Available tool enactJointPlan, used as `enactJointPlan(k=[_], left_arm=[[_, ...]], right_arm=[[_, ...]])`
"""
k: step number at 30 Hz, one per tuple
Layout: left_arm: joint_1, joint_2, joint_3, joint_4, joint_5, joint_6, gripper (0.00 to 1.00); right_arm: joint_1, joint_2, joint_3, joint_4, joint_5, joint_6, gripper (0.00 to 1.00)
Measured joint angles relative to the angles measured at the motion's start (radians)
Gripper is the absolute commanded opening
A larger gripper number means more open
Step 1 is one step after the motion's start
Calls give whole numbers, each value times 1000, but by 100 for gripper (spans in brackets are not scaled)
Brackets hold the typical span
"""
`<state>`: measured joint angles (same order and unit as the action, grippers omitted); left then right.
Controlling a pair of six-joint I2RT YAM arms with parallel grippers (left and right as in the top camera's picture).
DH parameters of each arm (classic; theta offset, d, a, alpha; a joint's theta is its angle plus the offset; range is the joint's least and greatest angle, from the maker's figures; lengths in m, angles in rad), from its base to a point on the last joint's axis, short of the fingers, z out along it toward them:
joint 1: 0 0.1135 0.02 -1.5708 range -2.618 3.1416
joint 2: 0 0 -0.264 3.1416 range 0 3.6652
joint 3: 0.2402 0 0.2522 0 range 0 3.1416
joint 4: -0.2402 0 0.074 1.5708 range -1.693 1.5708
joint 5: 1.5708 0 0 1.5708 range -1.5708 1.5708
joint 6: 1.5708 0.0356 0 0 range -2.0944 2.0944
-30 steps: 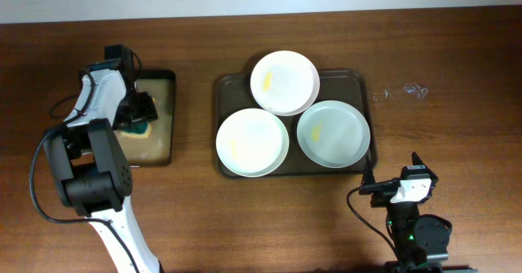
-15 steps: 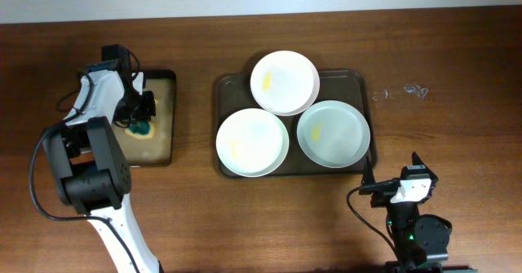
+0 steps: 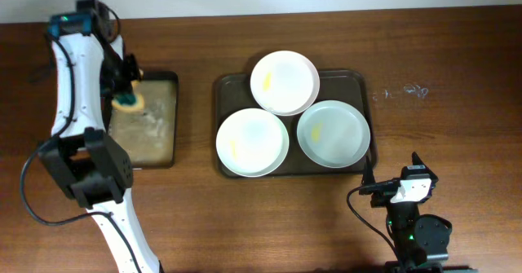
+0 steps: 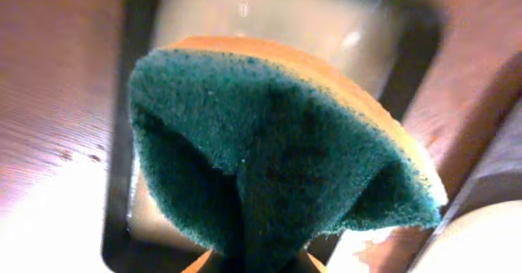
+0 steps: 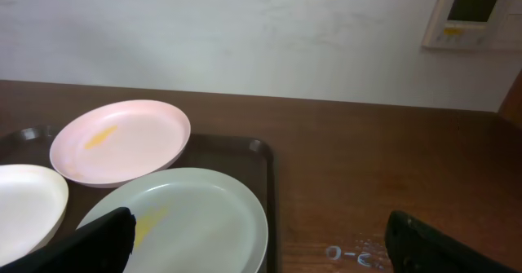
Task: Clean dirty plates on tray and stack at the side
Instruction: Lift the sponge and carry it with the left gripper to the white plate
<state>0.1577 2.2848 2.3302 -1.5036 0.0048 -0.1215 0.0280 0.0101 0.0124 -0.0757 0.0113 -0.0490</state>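
The left gripper (image 3: 128, 100) pinches a green sponge (image 4: 277, 151) tight; the dirty plates (image 3: 252, 142) sit on the tray (image 3: 227, 88) to its right

Dark rectangular tray (image 3: 227, 87) with rounded corners, flat on the desk (image 3: 457, 143). It holds three round white plates, rims meeting and each smeared yellow: rear plate (image 3: 284, 81) overhanging the far rim, left plate (image 3: 252, 142) overhanging the near rim, and bluish right plate (image 3: 333, 134).

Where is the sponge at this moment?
In the overhead view, the sponge is far left, held by the left gripper over the small tray.
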Motion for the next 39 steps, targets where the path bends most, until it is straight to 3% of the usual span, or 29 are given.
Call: enactJointPlan(k=[3,8,10,14,17,22,25,30,33,39], left_arm=[[0,-2,87,-78,6,-19,0],[0,-2,87,-94,8,-64,0],[0,-5,29,-54,8,-100,0],[-6,-9,-257,137,8,-161,0],[-7,-2,-365,148,11,-179,0],[9,-10,-219,3,15,-187,0],[9,-69,-191,4,14,-187,0],[-16,-116,-348,179,7,-190,0],[-27,-93,-433,177,12,-189,0],[-6,-129,-198,41,14,-174,0]], right_arm=[[0,0,0,0,0,0,99],[0,0,0,0,0,0,98],[0,0,0,0,0,0,98],[0,0,0,0,0,0,98],[0,0,0,0,0,0,98],[0,0,0,0,0,0,98],[0,0,0,0,0,0,98],[0,0,0,0,0,-1,98],[0,0,0,0,0,0,98],[0,0,0,0,0,0,98]])
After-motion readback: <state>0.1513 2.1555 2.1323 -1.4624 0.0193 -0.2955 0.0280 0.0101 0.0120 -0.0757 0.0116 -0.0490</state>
